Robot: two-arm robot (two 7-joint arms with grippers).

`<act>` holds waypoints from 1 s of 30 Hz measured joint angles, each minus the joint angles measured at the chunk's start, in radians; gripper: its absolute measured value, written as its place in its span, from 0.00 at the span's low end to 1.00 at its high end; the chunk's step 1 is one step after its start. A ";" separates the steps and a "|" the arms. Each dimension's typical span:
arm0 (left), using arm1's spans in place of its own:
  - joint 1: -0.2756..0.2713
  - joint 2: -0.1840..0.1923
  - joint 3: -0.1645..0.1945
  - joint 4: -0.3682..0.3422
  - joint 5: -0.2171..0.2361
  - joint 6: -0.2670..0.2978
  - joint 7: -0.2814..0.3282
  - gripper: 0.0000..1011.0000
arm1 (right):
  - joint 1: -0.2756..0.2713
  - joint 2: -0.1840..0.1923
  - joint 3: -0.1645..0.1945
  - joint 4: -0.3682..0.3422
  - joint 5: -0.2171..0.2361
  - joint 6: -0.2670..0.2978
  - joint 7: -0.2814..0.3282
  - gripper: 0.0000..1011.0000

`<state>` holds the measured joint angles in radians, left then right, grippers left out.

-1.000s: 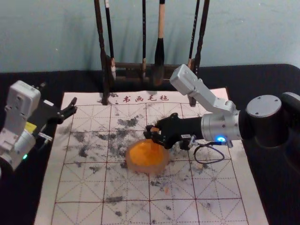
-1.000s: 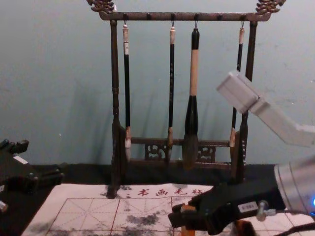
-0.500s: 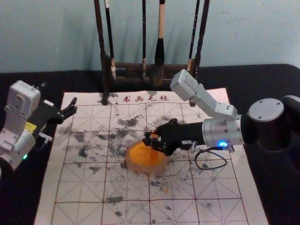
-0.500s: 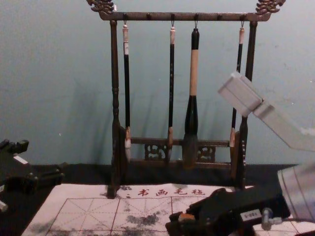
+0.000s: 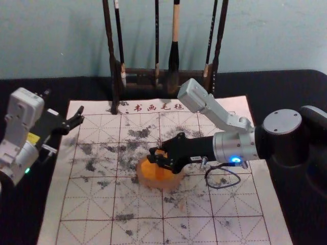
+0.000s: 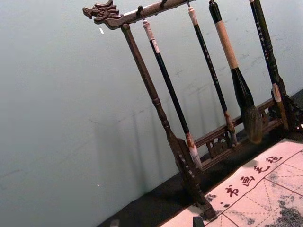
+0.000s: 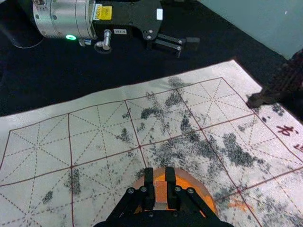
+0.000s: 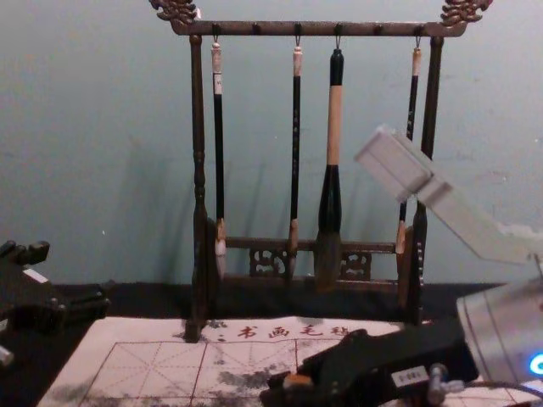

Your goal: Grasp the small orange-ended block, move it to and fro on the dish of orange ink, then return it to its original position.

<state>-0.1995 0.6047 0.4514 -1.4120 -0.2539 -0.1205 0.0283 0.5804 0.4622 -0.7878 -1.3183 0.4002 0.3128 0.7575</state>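
Presently pinching small orange-ended block (image 7: 160, 193) with black right gripper (image 7: 160, 178); stroke lightly, level, within round translucent orange-ink dish (image 5: 153, 182) directly beneath. Noted: spread left gripper (image 5: 80, 115), well apart.

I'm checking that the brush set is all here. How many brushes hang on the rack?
4. From left to right on the rack: the first brush near the left post, the second brush just left of middle, the thick brush just right of it, the last brush near the right post.

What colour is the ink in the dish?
The ink is bright orange. You can see it best in the head view.
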 joint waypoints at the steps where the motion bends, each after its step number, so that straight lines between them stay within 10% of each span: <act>1: 0.000 0.000 0.000 0.000 0.000 0.000 0.000 0.99 | 0.001 -0.002 -0.001 0.001 0.000 0.000 0.000 0.13; 30: 0.000 0.000 0.000 0.000 0.000 0.000 0.000 0.99 | 0.051 -0.076 -0.005 0.109 -0.006 -0.016 -0.028 0.13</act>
<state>-0.1995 0.6047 0.4514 -1.4120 -0.2539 -0.1205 0.0283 0.6316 0.3865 -0.7926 -1.2095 0.3939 0.2971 0.7294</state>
